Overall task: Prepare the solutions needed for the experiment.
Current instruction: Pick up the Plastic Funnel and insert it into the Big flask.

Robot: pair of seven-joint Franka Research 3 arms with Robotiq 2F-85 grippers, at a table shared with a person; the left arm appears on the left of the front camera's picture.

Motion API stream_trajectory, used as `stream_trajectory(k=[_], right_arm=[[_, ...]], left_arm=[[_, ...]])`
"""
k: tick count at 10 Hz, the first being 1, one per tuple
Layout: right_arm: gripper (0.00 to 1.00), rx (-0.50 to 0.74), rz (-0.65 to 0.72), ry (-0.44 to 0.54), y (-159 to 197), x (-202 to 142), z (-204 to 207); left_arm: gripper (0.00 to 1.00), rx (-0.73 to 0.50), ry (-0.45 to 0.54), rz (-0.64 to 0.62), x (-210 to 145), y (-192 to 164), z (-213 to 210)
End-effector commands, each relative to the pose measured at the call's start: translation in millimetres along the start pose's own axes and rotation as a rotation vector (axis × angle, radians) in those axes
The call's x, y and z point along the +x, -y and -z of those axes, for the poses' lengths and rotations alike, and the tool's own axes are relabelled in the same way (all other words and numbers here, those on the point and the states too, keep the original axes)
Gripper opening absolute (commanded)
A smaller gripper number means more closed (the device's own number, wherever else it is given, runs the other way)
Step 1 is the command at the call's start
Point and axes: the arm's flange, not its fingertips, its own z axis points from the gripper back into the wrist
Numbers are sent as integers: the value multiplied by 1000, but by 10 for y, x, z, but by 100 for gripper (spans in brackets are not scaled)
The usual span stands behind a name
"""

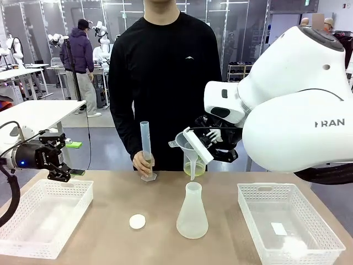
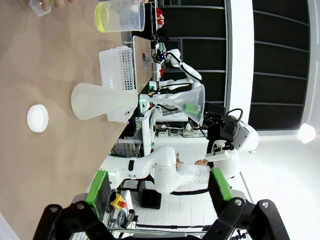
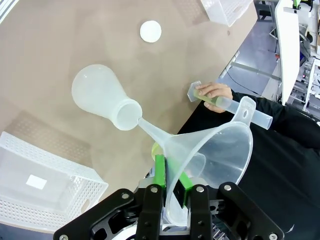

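- Two white mesh baskets (image 1: 44, 218) (image 1: 289, 223), one at each near end of the table (image 1: 110, 193).
- One translucent conical flask (image 1: 192, 215), upright between the baskets, centre front.
- One small white round cap (image 1: 137, 221), lying flat just left of the flask.
- One clear funnel (image 1: 187, 142), tilted, with its spout just over the flask's mouth; whether the tip enters cannot be told.
- One right gripper (image 3: 171, 172), its green pads clamped on the funnel's rim wall.
- One beaker (image 2: 122, 16), behind the funnel on the far side of the table, holding the solutions (image 2: 101, 17) as a shallow yellow layer at its bottom.
- One tall graduated cylinder (image 1: 145, 138), upright on the far edge, its base held by the person's hand (image 1: 143, 161).
- One left gripper (image 1: 73, 159), jaws spread wide and holding nothing, above the left basket's far edge.
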Motion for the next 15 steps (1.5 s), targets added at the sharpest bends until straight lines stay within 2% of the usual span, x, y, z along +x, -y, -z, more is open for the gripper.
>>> stream_trajectory(k=[1,8,15], right_arm=[[6,0,2,4,-13,-2,-24],[6,8,-5,-1,-105,-71,143],[6,45,36,88,-232,-264,459]], left_arm=[[100,14,9,8,5,9,16],[100,14,9,8,5,9,16],[100,14,9,8,5,9,16]])
